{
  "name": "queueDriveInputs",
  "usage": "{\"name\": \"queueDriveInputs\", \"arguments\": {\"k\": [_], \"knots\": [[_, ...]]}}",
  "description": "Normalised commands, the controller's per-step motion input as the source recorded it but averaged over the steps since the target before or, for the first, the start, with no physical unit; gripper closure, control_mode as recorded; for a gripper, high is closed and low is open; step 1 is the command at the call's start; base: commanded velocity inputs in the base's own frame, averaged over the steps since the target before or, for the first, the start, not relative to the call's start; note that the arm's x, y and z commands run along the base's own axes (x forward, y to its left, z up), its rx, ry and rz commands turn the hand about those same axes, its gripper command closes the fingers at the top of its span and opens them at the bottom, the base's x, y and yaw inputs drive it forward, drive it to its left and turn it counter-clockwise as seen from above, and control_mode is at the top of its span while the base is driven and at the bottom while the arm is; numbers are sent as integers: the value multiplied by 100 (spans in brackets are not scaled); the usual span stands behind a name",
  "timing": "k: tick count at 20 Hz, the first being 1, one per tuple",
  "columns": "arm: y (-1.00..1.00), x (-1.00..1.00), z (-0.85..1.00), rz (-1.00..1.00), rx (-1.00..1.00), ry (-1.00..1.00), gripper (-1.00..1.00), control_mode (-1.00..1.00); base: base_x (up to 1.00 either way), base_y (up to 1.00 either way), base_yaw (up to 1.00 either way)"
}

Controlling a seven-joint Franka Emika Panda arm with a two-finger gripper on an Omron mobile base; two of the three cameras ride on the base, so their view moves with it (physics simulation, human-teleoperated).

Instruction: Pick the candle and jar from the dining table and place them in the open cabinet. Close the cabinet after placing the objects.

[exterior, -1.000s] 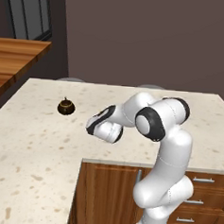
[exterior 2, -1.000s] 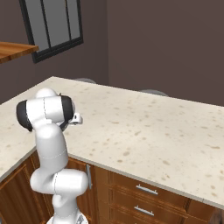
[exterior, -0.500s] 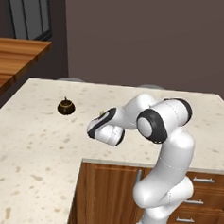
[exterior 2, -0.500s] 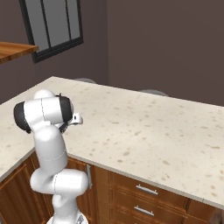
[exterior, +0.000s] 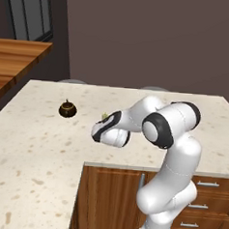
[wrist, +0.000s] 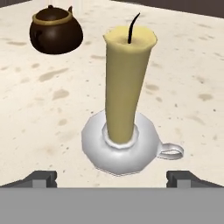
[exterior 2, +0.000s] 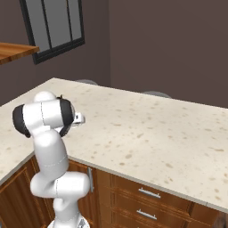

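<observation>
Candle (wrist: 127, 83) stands upright on the cream speckled counter (wrist: 39, 109), dead ahead of the gripper (wrist: 112, 177) and centred between its two dark fingertips (wrist: 41, 178), which sit far apart at the left and right of the hand view with nothing between them. Its long axis is vertical, rising from a pale round holder with a small ring handle on the right side. In the left base view the jar (exterior: 67, 109) sits well to the left on the counter, and just right of it the candle's tip peeks out past the hand. In the hand view the jar (wrist: 56, 30) lies farther off, behind and left of the candle. My judgement: a straight advance along the gripper's own line should bring the stem between the fingers, before closing on it
</observation>
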Motion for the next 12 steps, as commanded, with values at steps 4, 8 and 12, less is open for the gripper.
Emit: {"name": "queueDriveInputs", "arguments": {"k": [4,8,12], "knots": [[0,35,0,0,0,0,-100,-100,0,0,0],[0,41,-2,0,0,0,-100,-100,0,0,0],[0,42,-15,0,0,0,-100,-100,0,0,0]]}}
